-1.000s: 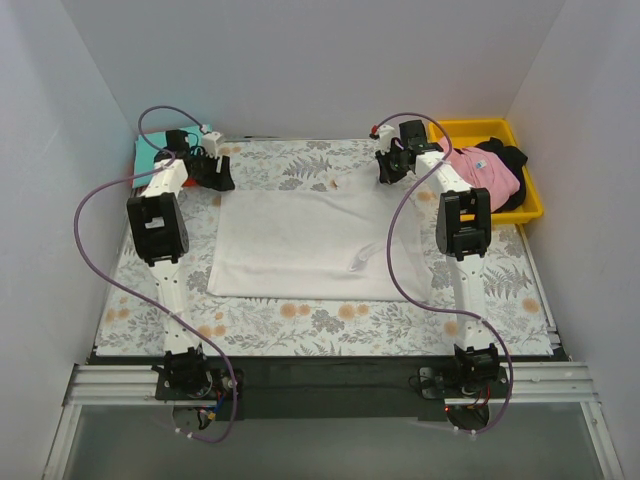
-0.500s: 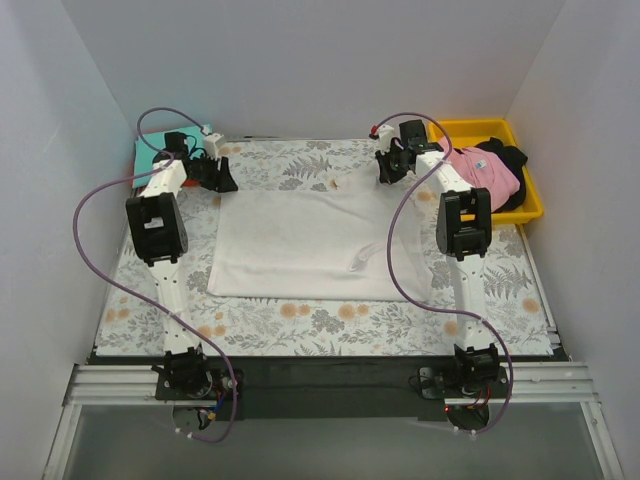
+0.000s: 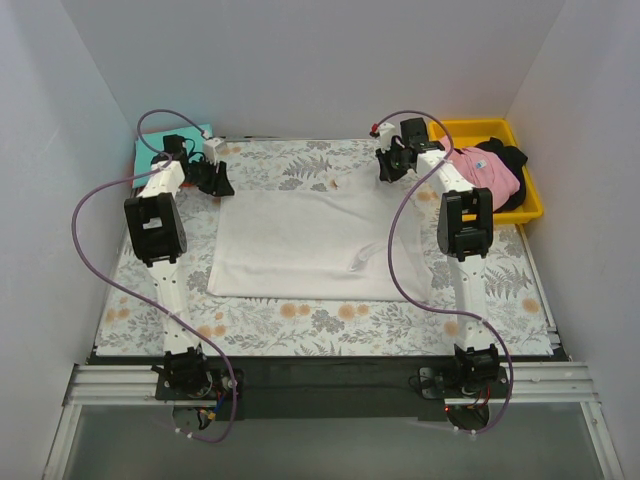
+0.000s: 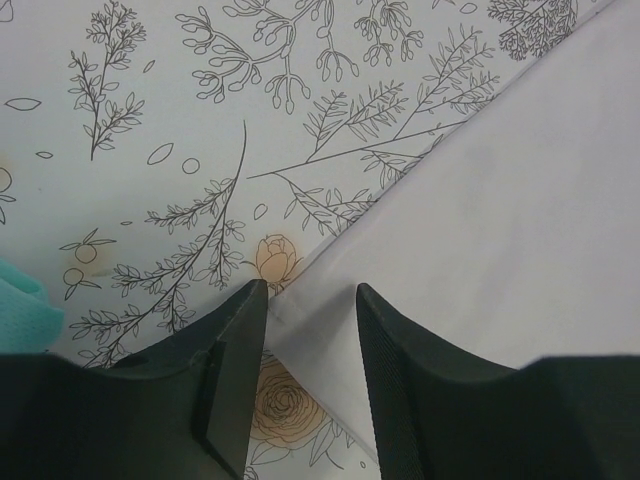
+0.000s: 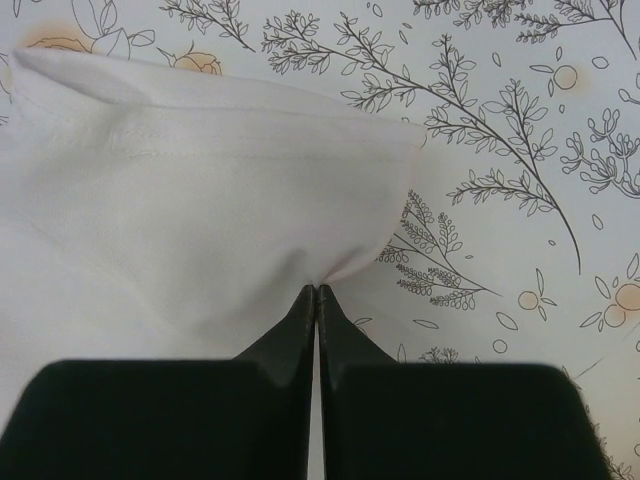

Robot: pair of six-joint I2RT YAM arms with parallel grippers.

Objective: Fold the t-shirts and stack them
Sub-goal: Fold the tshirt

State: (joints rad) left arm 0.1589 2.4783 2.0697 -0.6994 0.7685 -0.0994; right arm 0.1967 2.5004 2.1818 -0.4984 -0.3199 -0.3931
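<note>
The white t-shirt [image 3: 300, 245] lay flat mid-counter on the floral table cloth [image 3: 300, 165]. Soft, light and limp, it seemed best taken by its far corners: the right gripper [image 5: 317, 290] pinched one corner, the left gripper [image 4: 310, 295] stood spread astride the other.

The slim white left arm [image 3: 155, 228] and slim white right arm [image 3: 463, 222] are each carrying a boxy black joint housing and trailing a looping purple cable [image 3: 78, 215] down to a black base block [image 3: 188, 375]. The left gripper [image 4: 310, 300] and right gripper [image 5: 317, 290] are showing matte black jaws, with the left pair's inner faces showing fine ribbing.
</note>
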